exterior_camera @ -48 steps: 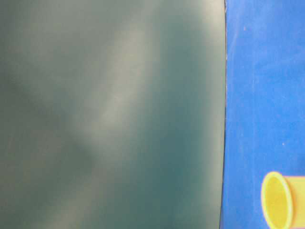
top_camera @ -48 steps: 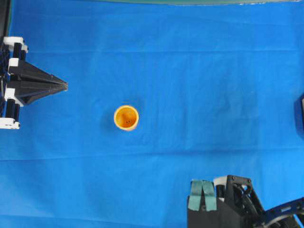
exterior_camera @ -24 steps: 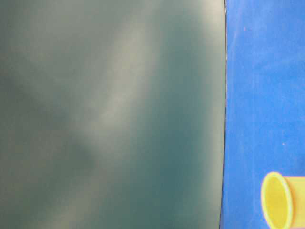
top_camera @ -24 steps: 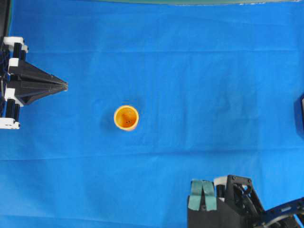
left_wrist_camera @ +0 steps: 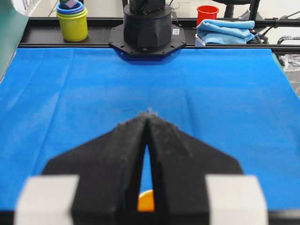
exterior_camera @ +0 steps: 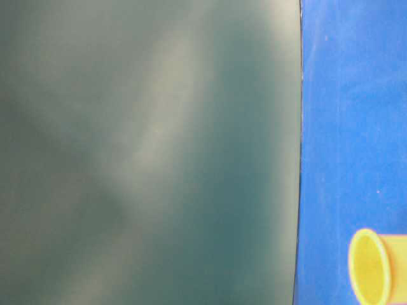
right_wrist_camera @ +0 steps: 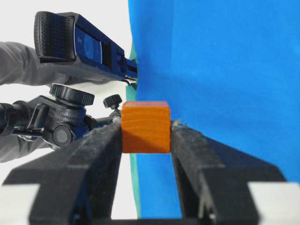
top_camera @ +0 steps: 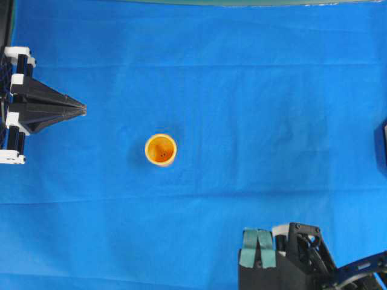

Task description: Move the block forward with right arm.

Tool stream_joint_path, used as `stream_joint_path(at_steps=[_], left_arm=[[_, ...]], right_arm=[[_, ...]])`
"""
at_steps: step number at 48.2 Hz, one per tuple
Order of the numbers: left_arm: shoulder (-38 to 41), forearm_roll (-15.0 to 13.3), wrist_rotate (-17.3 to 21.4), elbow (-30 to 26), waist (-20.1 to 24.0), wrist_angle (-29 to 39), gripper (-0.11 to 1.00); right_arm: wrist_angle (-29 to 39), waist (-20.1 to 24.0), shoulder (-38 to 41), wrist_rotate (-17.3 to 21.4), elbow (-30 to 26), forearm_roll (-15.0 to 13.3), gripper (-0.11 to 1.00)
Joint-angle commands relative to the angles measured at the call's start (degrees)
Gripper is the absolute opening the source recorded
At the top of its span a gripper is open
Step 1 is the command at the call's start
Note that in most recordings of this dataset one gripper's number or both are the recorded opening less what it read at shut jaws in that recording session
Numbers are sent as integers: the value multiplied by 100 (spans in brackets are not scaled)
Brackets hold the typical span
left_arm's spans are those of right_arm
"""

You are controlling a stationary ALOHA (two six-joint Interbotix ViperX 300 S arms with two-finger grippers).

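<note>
The block (right_wrist_camera: 146,127) is an orange wooden cube, clamped between the two black fingers of my right gripper (right_wrist_camera: 146,125), with the blue cloth behind it. In the overhead view the right gripper (top_camera: 258,248) sits at the bottom edge, right of centre, teal pads close together; the block is hidden there. My left gripper (top_camera: 81,109) is a shut black wedge at the left edge, empty. Its tips meet in the left wrist view (left_wrist_camera: 148,114).
A round orange-yellow cup (top_camera: 161,149) stands mid-table, also in the table-level view (exterior_camera: 375,267) and through the left fingers' gap (left_wrist_camera: 146,201). A webcam on a tripod (right_wrist_camera: 84,44) is off the cloth's edge. Stacked cups (left_wrist_camera: 72,18), a red cup (left_wrist_camera: 207,13) and a blue towel (left_wrist_camera: 225,30) lie beyond the far edge.
</note>
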Motion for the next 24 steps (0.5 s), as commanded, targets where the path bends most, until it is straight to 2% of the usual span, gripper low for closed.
stream_joint_path(at_steps=[1, 24], left_arm=[[53, 18, 0, -185, 9, -18, 2], [53, 18, -44, -185, 0, -26, 2]], right_arm=[[-35, 26, -88, 18, -158, 0, 40], [-44, 26, -88, 18, -158, 35, 40]])
